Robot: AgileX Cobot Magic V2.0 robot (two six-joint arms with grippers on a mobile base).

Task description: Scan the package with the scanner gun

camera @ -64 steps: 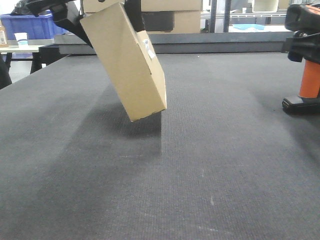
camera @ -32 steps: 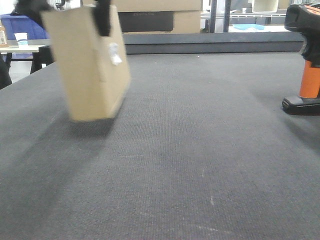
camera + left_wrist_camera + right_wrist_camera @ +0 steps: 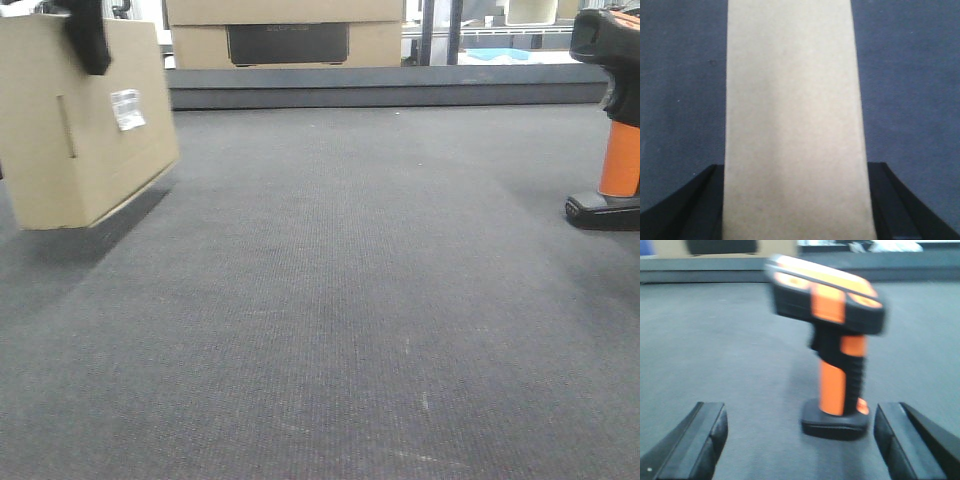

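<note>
The package (image 3: 85,130) is a tan cardboard box at the far left of the front view, standing upright just over the dark mat. Its white barcode label (image 3: 127,108) and narrow slot face the camera. My left gripper (image 3: 795,205) is shut on the package (image 3: 792,100), which fills the middle of the left wrist view; one black finger (image 3: 88,38) shows on its top edge. The scanner gun (image 3: 837,345) stands upright on its black foot, also at the right edge (image 3: 618,150). My right gripper (image 3: 802,445) is open, the scanner gun just ahead and nearer its right finger.
Larger tan boxes with a dark panel (image 3: 287,40) stand behind the table. A low dark ledge (image 3: 400,88) runs along the table's far edge. The grey mat (image 3: 350,300) stretches between package and scanner gun.
The package swung from a tilted pose left of centre to the far left and turned upright, its label side now facing the camera. The scanner gun has not moved.
</note>
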